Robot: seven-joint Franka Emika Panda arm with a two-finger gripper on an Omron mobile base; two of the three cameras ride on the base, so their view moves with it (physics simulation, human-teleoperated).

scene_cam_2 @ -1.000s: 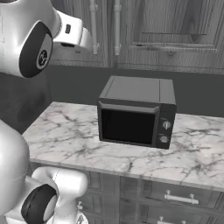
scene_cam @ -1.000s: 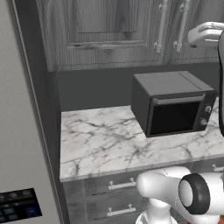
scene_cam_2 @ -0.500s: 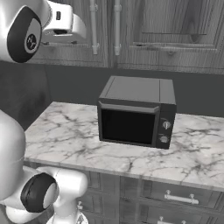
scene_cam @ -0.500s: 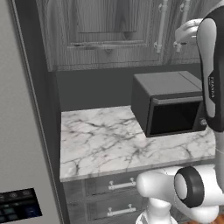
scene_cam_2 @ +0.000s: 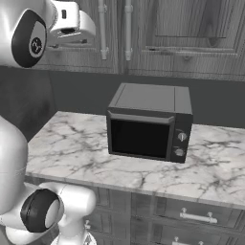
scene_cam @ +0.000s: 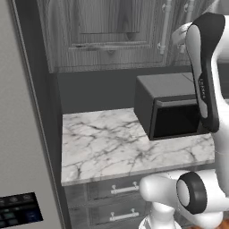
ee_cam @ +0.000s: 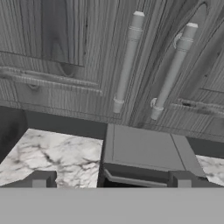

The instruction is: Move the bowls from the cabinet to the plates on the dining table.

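The cabinet (ee_cam: 65, 48) is a grey wood-grain wall unit, and its doors are closed. Two long silver bar handles (ee_cam: 128, 61) (ee_cam: 173, 72) hang side by side on it. My gripper (ee_cam: 111, 180) faces these handles from a short distance, open, with nothing between its dark fingertips (ee_cam: 41, 179). In the right base view the gripper (scene_cam_2: 83, 28) is raised at the upper left, beside the handles (scene_cam_2: 102, 28). In the left base view the handles (scene_cam: 166, 22) sit just left of my upright forearm. The bowls are hidden behind the doors. The plates and the dining table are out of view.
A black microwave (scene_cam_2: 148, 124) stands on a marble counter (scene_cam_2: 67, 148) under the cabinet. Grey drawers (scene_cam: 120, 190) run below the counter. A tall grey appliance side (scene_cam: 22, 134) bounds the left. My forearm (scene_cam: 203, 76) stands in front of the microwave.
The arm has swung up and the forearm now stands upright. The hand has shifted left towards the cabinet handles. The jaws have stayed open.
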